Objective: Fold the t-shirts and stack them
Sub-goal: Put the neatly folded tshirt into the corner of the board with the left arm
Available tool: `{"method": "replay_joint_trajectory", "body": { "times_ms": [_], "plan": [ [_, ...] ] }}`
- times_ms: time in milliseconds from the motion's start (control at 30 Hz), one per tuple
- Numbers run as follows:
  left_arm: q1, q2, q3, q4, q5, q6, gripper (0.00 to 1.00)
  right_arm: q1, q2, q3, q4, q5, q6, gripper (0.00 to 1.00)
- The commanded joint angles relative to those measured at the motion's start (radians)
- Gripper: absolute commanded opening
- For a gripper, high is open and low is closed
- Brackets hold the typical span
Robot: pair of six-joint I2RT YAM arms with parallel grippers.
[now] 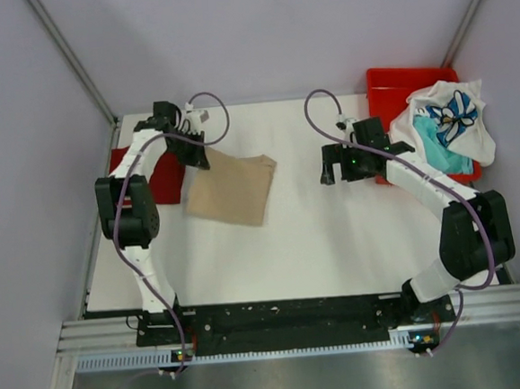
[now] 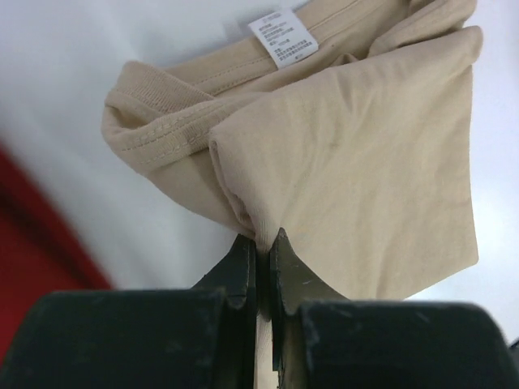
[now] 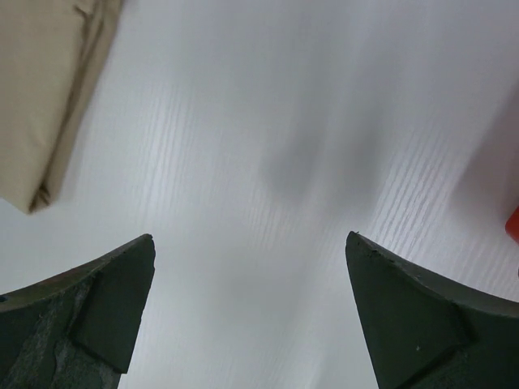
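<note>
Bright, even light is cast throughout. Soft, blurred shadows are seen on the table (image 3: 268, 97) just ahead of the right gripper (image 3: 250, 239).

A robot lab booth: plain grey walls (image 1: 256, 32), a metal post (image 1: 69, 54), a white table (image 1: 317, 235), left arm (image 1: 126, 214) and right arm (image 1: 466, 232) bolted to a rail (image 1: 503, 301).

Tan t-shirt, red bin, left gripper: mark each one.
tan t-shirt (image 1: 231, 190), top external view, middle of the folded cloth.
red bin (image 1: 388, 83), top external view, bare back-left corner.
left gripper (image 2: 261, 241), left wrist view, midway between fingertips pinching the tan t-shirt.
</note>
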State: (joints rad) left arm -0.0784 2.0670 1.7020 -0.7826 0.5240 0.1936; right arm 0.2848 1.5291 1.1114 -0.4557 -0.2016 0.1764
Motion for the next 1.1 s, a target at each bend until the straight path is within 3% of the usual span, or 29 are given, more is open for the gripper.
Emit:
{"method": "replay_joint_trajectory", "body": {
  "times_ms": [0, 467, 1067],
  "plan": [
    [0.041, -0.117, 0.083, -0.076, -0.131, 0.161, 0.0, -0.009, -0.05, -0.027, -0.012, 0.028, -0.038, 0.99],
    [0.135, -0.159, 0.26, -0.155, -0.449, 0.299, 0.0, -0.009, -0.073, -0.039, -0.046, 0.091, -0.094, 0.99],
    [0.23, -0.203, 0.324, -0.05, -0.567, 0.36, 0.0, -0.01, -0.072, -0.041, -0.061, 0.111, -0.109, 0.99]
  ]
}}
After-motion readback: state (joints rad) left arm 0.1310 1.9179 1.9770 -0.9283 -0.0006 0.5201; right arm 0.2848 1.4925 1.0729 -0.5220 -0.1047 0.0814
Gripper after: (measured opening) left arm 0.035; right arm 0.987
